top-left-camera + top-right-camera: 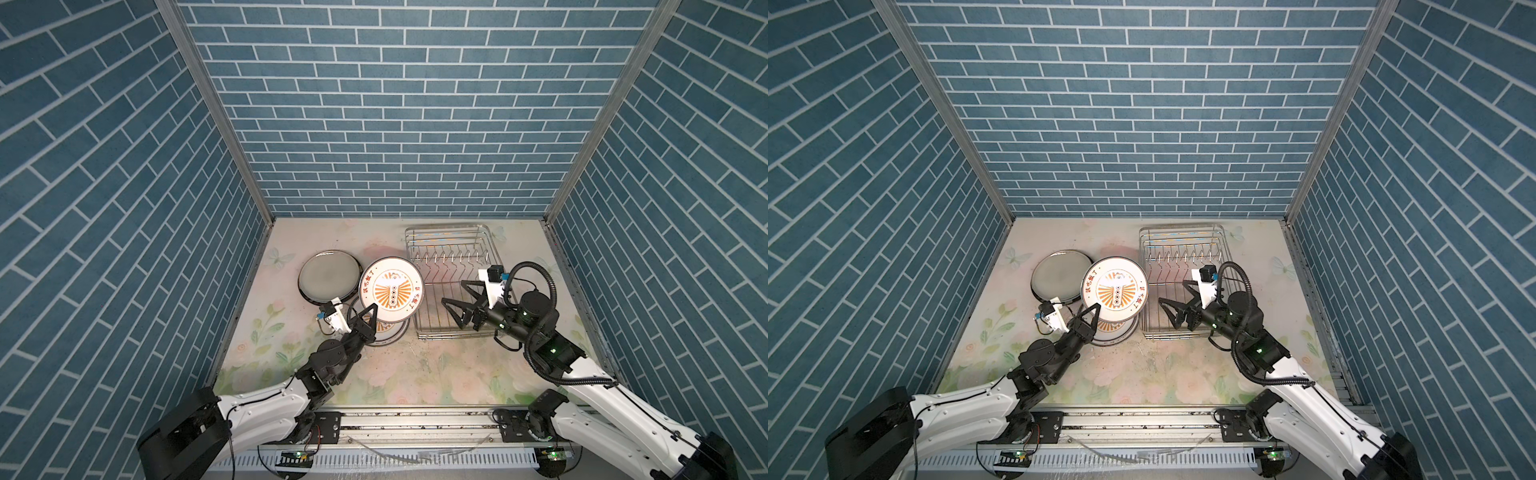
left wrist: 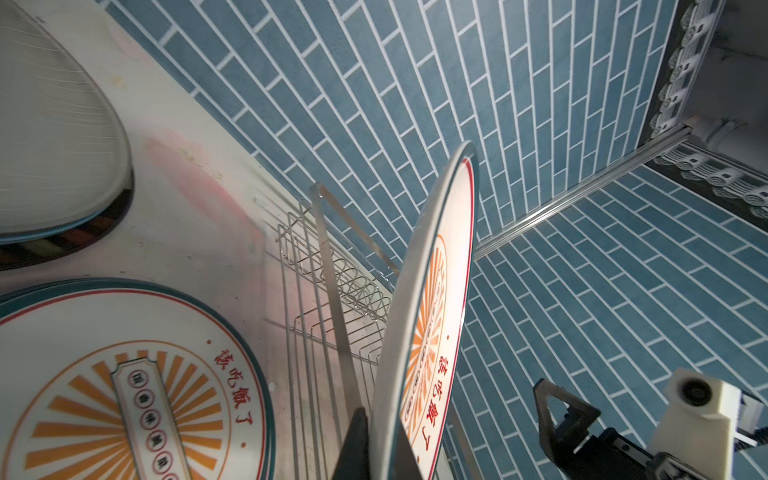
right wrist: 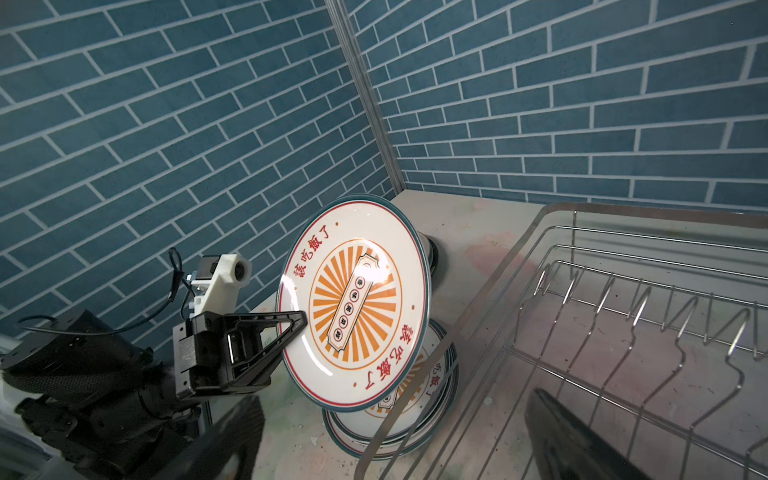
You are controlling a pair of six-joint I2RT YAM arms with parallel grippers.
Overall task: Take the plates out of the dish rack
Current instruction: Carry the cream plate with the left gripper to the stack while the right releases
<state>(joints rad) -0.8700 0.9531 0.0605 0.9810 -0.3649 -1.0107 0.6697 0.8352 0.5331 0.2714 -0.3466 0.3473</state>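
Note:
A white plate with an orange sunburst centre hangs tilted on edge just left of the dish rack. My left gripper is shut on its lower rim, and the left wrist view shows the rim pinched between the fingers. Under it a stack of like plates lies flat. A grey dark-rimmed plate lies to the left. My right gripper hovers open over the rack's near half, holding nothing. The rack's prongs stand bare.
Blue brick walls close in the floral table on three sides. The rack sits near the back right corner. Both arm bases ride a rail along the front edge.

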